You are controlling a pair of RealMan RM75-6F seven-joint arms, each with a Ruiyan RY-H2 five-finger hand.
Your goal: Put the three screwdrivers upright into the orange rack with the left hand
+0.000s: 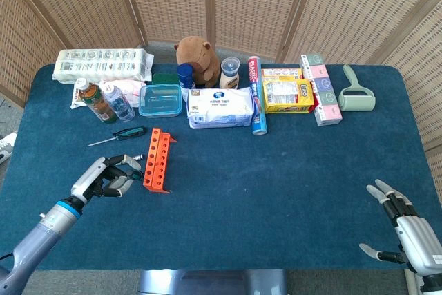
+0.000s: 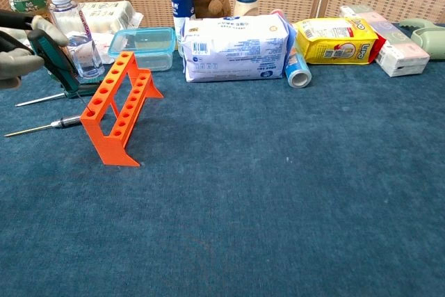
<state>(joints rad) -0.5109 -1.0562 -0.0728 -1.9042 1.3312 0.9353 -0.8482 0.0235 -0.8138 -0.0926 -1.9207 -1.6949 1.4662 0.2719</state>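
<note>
The orange rack (image 1: 157, 160) (image 2: 118, 113) stands left of centre, its holes facing up. My left hand (image 1: 103, 177) (image 2: 17, 60) is just left of it and grips a green-handled screwdriver (image 2: 59, 64), tilted, its tip down in the hole at the rack's near end. A second green-handled screwdriver (image 1: 119, 134) (image 2: 80, 90) lies flat behind the hand. A third screwdriver (image 2: 42, 128) lies flat on the cloth beside the rack, its metal end (image 1: 136, 158) showing past my fingers. My right hand (image 1: 407, 229) rests open at the table's front right corner.
Two bottles (image 1: 97, 100) and a clear lidded box (image 1: 160, 99) stand just behind the rack. A wipes pack (image 1: 221, 107), a plush toy (image 1: 198, 53), a yellow packet (image 1: 286, 94) and a lint roller (image 1: 356, 94) line the back.
</note>
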